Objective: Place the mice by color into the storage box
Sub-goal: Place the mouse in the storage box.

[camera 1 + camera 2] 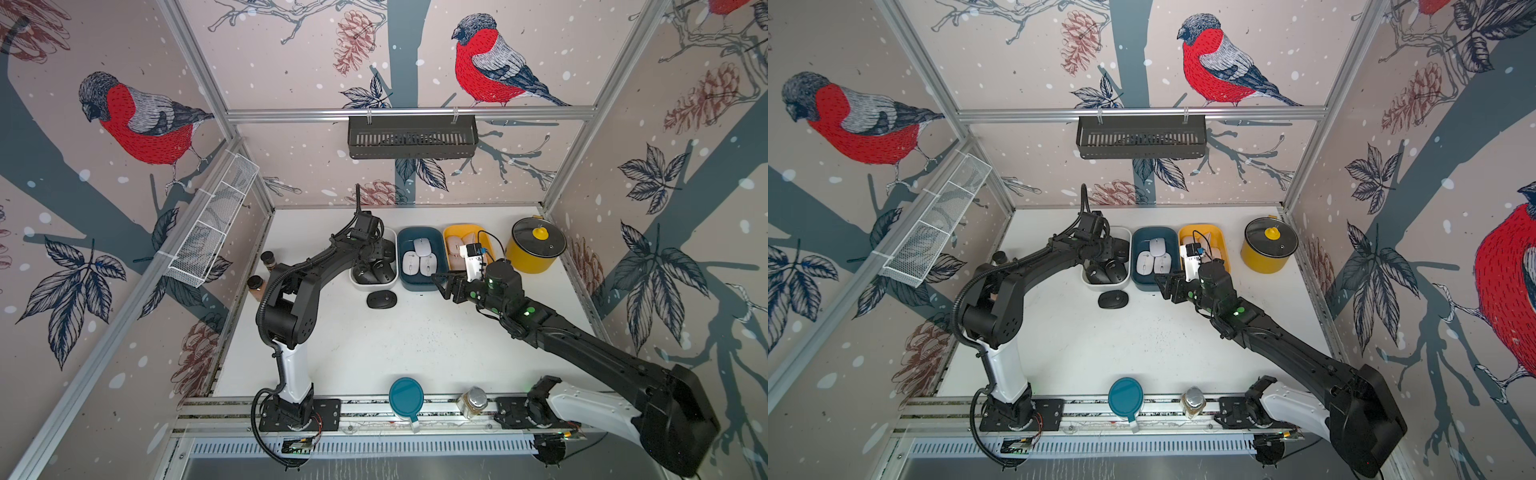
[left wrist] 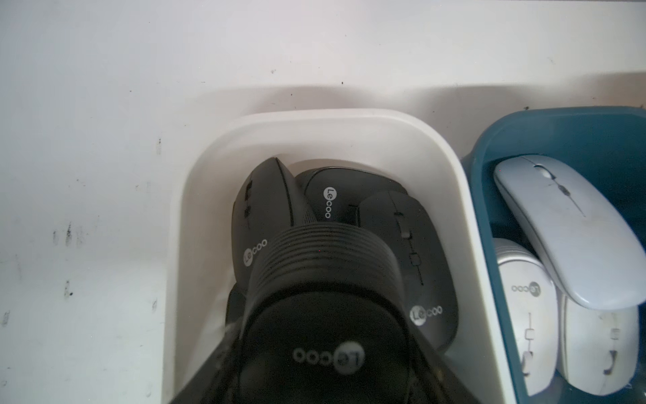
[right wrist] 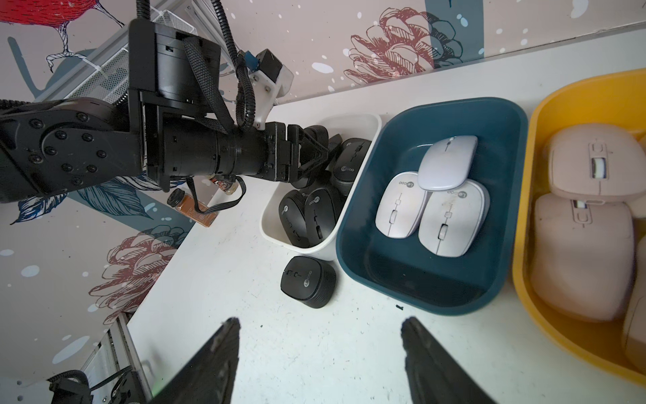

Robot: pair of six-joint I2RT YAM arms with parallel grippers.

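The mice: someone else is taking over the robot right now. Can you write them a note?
Left gripper: shut on a black mouse, over the white box.
Right gripper: open, empty, above the table before the blue box.
Done: other black mice in the white box, three white mice in the blue box, pink mice in the yellow box.
To do: drop the held mouse in, then box the loose black mouse on the table beside the white box.

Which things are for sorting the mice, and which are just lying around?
For the job: held mouse, loose black mouse, black mice, white mice, pink mice, white bin, blue bin, yellow bin.
Lying about: yellow pot, teal lid, glass jar, brown bottles, wire basket, black shelf.
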